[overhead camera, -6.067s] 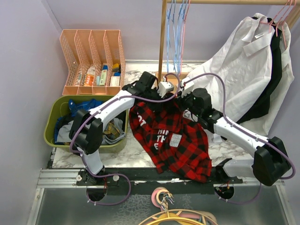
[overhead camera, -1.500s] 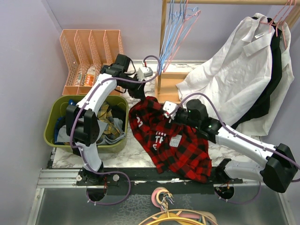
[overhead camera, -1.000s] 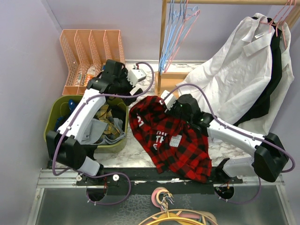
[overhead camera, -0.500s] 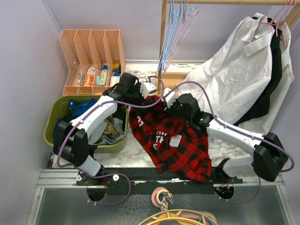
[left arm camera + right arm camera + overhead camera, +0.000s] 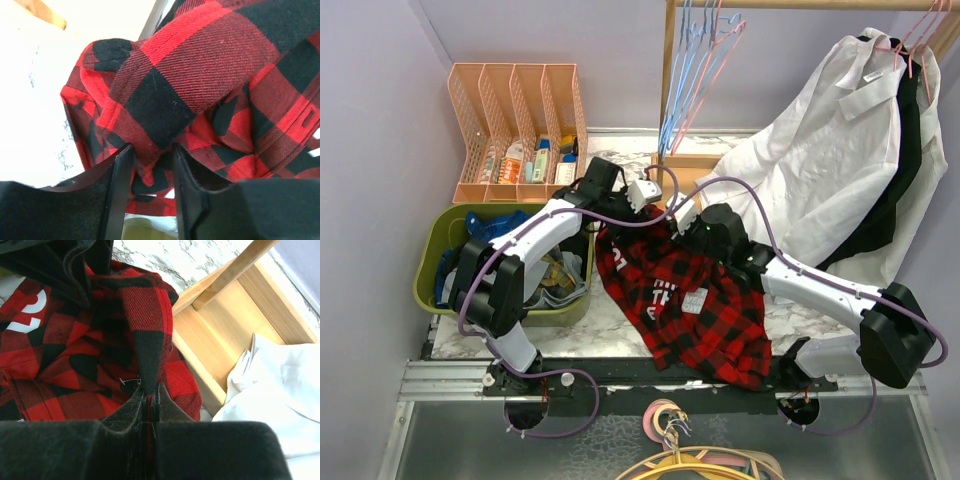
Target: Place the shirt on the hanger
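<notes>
The red-and-black plaid flannel shirt (image 5: 685, 300) lay crumpled at the middle of the white marble tabletop (image 5: 605, 325), its lower hem spilling over the near edge at the bottom of the overhead frame. Its left edge ran just beside the olive-green plastic bin (image 5: 425, 270), with a strip of bare marble between them lower down. The left gripper (image 5: 150, 150) was closing on a thick fold at the shirt's upper edge. Just to the right, the right gripper (image 5: 149, 392) pinched a thin raised ridge of the same edge, its fingers nearly together. The light wooden stand base (image 5: 235, 335) sat right behind that edge, and the white hanging shirt (image 5: 830, 150) crowded the right side. The thin pink hanger (image 5: 713, 68) hung tilted from the wooden rod at top centre, well apart from both grippers.
</notes>
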You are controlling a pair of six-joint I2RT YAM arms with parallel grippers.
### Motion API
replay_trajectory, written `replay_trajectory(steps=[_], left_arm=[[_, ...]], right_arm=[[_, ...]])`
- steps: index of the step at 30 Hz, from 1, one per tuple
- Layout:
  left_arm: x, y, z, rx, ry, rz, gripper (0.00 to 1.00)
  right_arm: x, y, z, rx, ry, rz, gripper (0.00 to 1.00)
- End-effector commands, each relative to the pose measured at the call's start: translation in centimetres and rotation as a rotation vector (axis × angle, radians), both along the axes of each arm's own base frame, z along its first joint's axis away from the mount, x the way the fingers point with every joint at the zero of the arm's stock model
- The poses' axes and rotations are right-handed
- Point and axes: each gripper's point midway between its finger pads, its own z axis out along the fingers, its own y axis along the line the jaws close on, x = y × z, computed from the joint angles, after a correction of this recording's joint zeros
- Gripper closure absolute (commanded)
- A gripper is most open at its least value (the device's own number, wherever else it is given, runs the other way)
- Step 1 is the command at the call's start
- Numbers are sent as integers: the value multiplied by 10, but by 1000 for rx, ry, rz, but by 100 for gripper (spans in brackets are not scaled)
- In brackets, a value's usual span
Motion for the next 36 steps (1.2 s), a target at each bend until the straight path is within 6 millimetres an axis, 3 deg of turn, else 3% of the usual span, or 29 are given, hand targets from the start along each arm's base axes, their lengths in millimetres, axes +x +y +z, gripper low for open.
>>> replay_trajectory(steps=[1, 2, 7, 12, 13, 15, 19, 20, 29, 31, 34, 35, 36], left_arm=[[14, -8, 9, -26, -64, 3, 93], [17, -8, 10, -23, -69, 16, 100], [22, -7, 23, -23, -77, 43, 100], [7, 0, 73, -42, -89, 65, 100], [1, 2, 81, -45, -81, 66, 100], [-9, 8, 88, -30, -57, 78, 100], [-22, 13, 93, -15, -55, 101, 100], [-25, 12, 94, -20, -54, 102, 100], [-35, 6, 87, -27, 12, 79, 100], [-38, 6, 86, -28, 20, 72, 100], [-40, 7, 83, -26, 21, 67, 100], [-41, 8, 83, -27, 18, 66, 100], [-42, 8, 82, -25, 18, 66, 100]], right_arm=[[3, 3, 18, 69, -40, 6, 99], [4, 3, 18, 72, -39, 5, 99], [6, 2, 23, 108, -45, -8, 99], [9, -2, 41, 239, -58, -55, 96], [9, -4, 45, 275, -52, -70, 85], [6, -4, 52, 339, -42, -80, 45], [-8, -4, 84, 468, -68, -47, 3], [-12, -4, 96, 502, -83, -37, 0], [-49, -19, 231, 822, -130, 9, 4], [-38, -29, 253, 875, -150, -78, 16], [-6, -43, 269, 903, -158, -275, 45], [3, -46, 284, 914, -176, -323, 54], [14, -45, 288, 903, -180, -361, 59]])
